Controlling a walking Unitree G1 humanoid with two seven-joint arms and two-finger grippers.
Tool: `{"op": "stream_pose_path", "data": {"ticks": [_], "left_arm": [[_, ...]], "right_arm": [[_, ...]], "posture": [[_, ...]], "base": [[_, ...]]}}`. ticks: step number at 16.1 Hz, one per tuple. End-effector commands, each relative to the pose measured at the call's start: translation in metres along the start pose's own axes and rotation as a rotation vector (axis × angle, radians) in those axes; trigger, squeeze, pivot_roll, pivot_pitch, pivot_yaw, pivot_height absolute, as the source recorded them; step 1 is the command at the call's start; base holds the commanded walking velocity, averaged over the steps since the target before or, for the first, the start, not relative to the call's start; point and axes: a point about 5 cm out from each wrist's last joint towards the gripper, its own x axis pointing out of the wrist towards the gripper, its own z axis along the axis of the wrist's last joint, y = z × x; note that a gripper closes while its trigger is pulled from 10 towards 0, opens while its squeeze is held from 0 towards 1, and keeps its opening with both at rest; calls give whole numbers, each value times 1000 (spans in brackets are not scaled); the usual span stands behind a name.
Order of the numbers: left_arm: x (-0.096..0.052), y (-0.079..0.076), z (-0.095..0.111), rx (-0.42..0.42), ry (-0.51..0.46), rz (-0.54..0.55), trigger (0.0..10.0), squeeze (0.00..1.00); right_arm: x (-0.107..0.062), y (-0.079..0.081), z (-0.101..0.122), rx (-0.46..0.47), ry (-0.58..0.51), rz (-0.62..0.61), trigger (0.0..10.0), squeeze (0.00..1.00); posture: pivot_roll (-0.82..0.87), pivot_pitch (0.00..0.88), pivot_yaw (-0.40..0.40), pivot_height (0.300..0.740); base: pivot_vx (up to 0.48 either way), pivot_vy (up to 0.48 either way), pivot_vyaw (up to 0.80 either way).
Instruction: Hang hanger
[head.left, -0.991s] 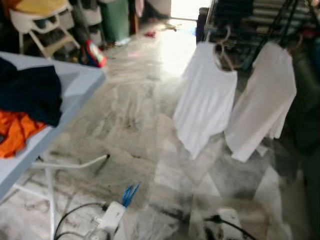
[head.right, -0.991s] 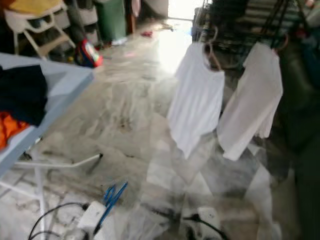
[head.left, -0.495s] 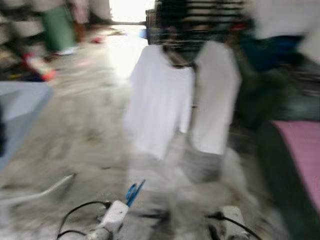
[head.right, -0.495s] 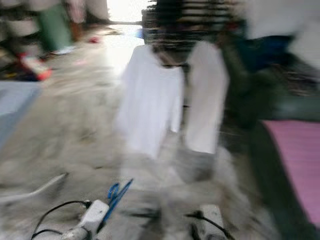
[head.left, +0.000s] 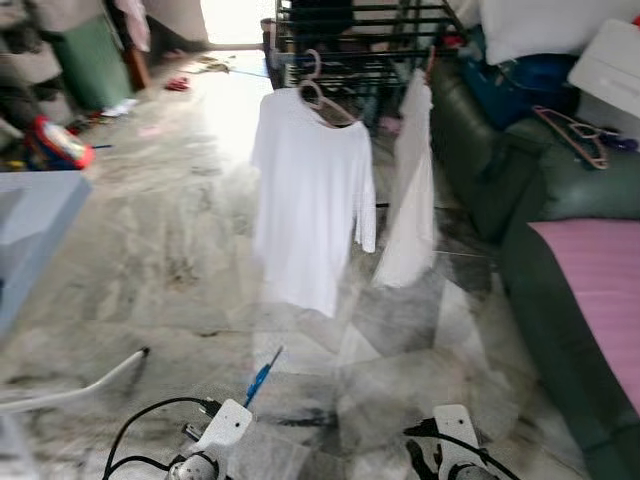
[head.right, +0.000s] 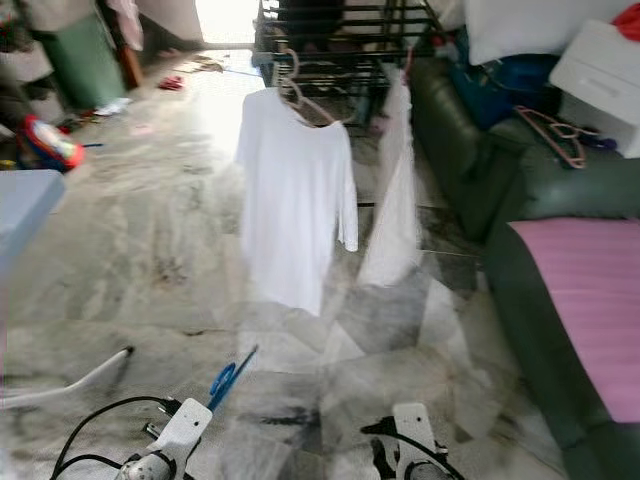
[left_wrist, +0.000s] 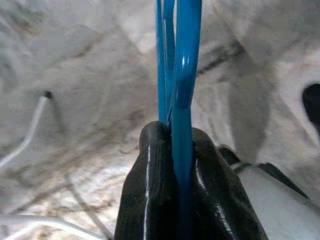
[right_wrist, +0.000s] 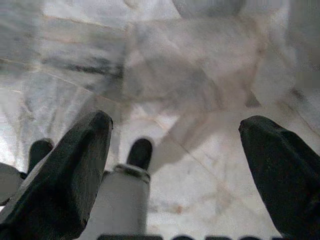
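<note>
A thin blue hanger (left_wrist: 181, 85) is held in my left gripper (left_wrist: 172, 145), whose black fingers (left_wrist: 147, 200) are shut on its wire. In the eye views the blue hanger (head.left: 262, 376) sticks up from the left arm at the lower edge, low over the marble floor. My right gripper (right_wrist: 175, 150) is open over bare floor, with nothing between its fingers (right_wrist: 75, 170). Ahead stands a black drying rack (head.left: 350, 25). A white shirt (head.left: 310, 190) on a pink hanger (head.left: 318, 92) hangs from it, and beside that hangs a second white garment (head.left: 410, 200).
A dark green sofa (head.left: 540, 280) with a pink cushion (head.left: 600, 290) fills the right side; spare pink hangers (head.left: 575, 130) lie on it. The blue-grey ironing board (head.left: 30, 215) and its white leg (head.left: 70, 385) are at the left. Black cables (head.left: 140, 430) trail beside the left arm.
The camera has swung to the right: the ironing board slid off to the left and the sofa came into view. The blue hanger stays in my left gripper.
</note>
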Motion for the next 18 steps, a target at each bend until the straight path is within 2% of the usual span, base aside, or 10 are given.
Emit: {"op": "stream_pose_path", "data": {"ticks": [1,2,3,5,6,7,8,9,12,18], "left_arm": [[0,1,4,30,-48,4,10000,0],[0,1,6,38,-66,-2,10000,0],[0,1,9,90,-94,-4,10000,0],[-1,3,15,149,-155,3,10000,0],[5,28,56,142,-272,33,10000,0],[5,47,87,143,-354,51,10000,0],[2,68,130,137,-464,69,10000,0],[1,71,144,124,-501,79,10000,0],[-2,75,168,85,-572,102,10000,0],[-3,75,170,84,-579,99,10000,0]], "right_arm": [[0,-2,6,-42,-44,6,10000,0],[0,-2,8,-67,-59,7,10000,0],[0,-4,13,-95,-94,12,10000,0],[0,-9,30,-212,-180,21,10000,0],[1,-10,38,-265,-211,38,10000,0],[1,-11,41,-287,-226,48,10000,0],[1,-9,51,-331,-266,72,10000,0],[1,-8,63,-363,-312,95,10000,0],[0,-4,89,-399,-412,119,10000,0],[0,-3,91,-405,-421,123,10000,0]], "posture": [[87,105,8,740],[87,105,8,740],[85,110,7,740],[80,117,11,740],[77,119,17,740],[76,119,18,740],[70,119,22,740],[69,118,23,740],[68,113,23,740],[70,113,21,740]], "base": [[0,0,0],[0,0,0],[0,0,0],[0,0,0],[0,0,0],[0,0,0],[0,0,0],[0,0,0],[0,0,0],[0,0,0]]}}
